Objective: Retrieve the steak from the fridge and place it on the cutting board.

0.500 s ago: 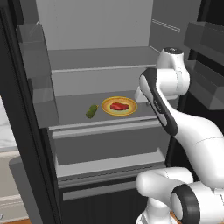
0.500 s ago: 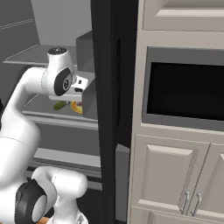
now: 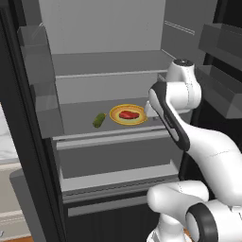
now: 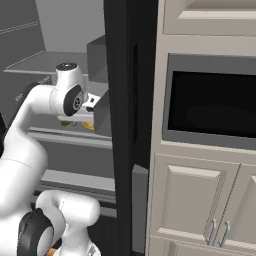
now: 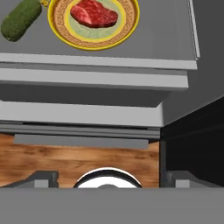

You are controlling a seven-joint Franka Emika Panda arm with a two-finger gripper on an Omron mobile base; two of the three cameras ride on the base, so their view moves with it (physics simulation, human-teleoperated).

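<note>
Steak (image 3: 128, 114) unmoved on plate (image 3: 116, 118); arm little changed since earlier frame; end effector (image 5: 106, 177) state unclear.

Beige panelled kitchen cabinets (image 4: 200, 200) were seen to the right in the right base view, with raised-panel doors fitted with small metal handles (image 4: 219, 234). A built-in black-glass microwave oven with a grey frame (image 4: 212, 102) was set into the cabinetry above those doors, and a further beige cabinet panel (image 4: 210, 17) was placed over it. A warm brown wooden plank floor (image 5: 78, 157) was visible low in the hand view. At the left edge of the left base view, a pale marbled bench top (image 3: 8, 144) was seen above beige cabinet fronts (image 3: 12, 203). The lighting was even and soft, with no hard shadows cast.
</note>
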